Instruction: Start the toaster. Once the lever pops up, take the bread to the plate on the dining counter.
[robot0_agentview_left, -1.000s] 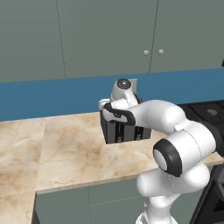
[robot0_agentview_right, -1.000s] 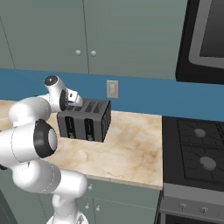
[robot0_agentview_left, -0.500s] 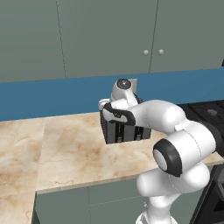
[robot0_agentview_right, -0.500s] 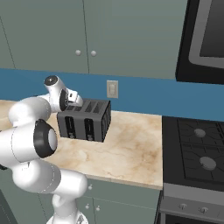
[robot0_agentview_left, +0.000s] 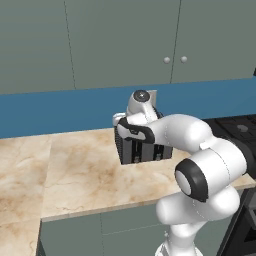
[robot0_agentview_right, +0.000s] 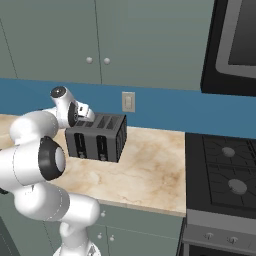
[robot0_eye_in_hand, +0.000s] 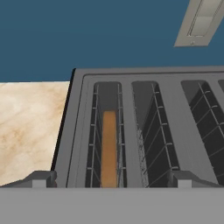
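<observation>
The dark grey toaster (robot0_agentview_left: 136, 150) (robot0_agentview_right: 98, 138) stands on the marble worktop by the blue backsplash. In the hand view I look down at an angle on the toaster's top (robot0_eye_in_hand: 127, 131). The bread (robot0_eye_in_hand: 109, 148) stands on edge, low in the leftmost slot; the other slots hold nothing. My gripper (robot0_eye_in_hand: 113, 179) hangs just above that end of the toaster, open, with one fingertip (robot0_eye_in_hand: 43, 178) on each side of the bread's slot and nothing between them. The hand (robot0_agentview_right: 80, 113) sits over the toaster's left end. The plate and the dining counter are out of view.
A wall outlet (robot0_agentview_right: 128, 102) is on the backsplash behind the toaster. A black stove (robot0_agentview_right: 225, 170) lies to the right, with a dark oven (robot0_agentview_right: 235, 45) above it. Grey-green cabinets hang overhead. The marble worktop (robot0_agentview_left: 75, 170) stretches left of the toaster.
</observation>
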